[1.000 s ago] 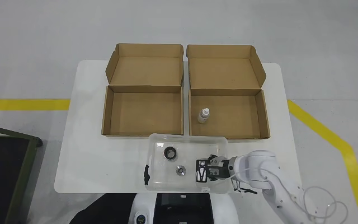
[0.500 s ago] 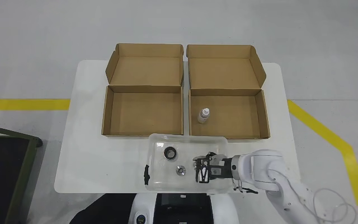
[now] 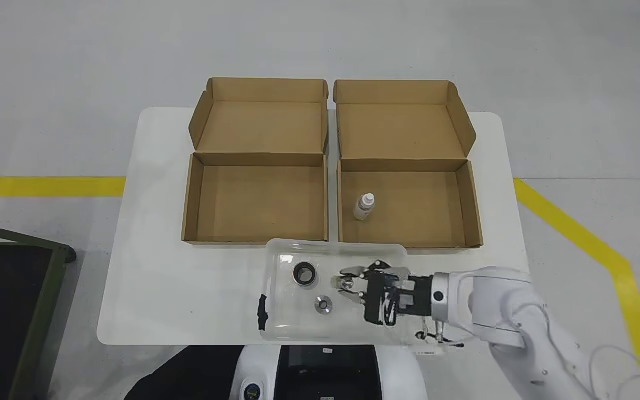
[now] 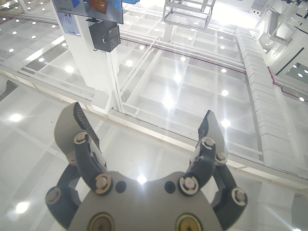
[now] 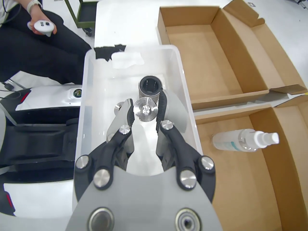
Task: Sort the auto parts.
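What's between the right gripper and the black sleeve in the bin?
The round silver part, flanked by the jaws; the right wrist view shows it.

Clear glossy plastic bin [image 5: 84,92]; shiny metal disc [image 5: 145,110]; matt brown cardboard box [image 5: 207,56].

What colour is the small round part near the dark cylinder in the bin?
The round part is shiny silver, clearest in the right wrist view.

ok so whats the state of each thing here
left box: open, empty
right box: open, spray bottle standing inside
clear bin: holds two parts
black sleeve: upright
round metal part: flat on bin floor
right gripper: closed on another round metal part
left gripper: open, empty
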Robot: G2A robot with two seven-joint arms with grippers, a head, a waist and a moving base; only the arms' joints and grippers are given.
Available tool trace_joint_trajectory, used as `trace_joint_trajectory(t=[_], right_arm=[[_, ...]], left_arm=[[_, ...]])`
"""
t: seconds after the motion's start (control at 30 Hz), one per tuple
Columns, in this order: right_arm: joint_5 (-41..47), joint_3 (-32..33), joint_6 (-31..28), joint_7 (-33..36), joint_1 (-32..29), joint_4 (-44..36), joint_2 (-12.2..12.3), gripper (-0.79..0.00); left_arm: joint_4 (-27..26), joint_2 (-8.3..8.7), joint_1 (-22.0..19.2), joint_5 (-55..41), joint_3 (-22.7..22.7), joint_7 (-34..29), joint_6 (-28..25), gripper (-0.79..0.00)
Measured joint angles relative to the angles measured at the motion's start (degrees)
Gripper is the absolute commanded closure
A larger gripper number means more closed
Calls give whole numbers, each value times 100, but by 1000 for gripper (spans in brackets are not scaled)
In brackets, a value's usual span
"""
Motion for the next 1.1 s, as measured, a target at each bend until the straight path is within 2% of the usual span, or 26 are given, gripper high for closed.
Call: trace_joint_trajectory(t=[0.3,0.57,1.1], right_arm=[[265,194,281,-1207,17,-130,-31,0],[282,204,316,-1637,350,-469,-62,0],[569,354,1134,-2721,902,-504,-186,0]], left_arm=[[0,0,0,0,0,0,0,-785],[0,0,0,0,0,0,0,-785],[0,0,0,0,0,0,0,-785]])
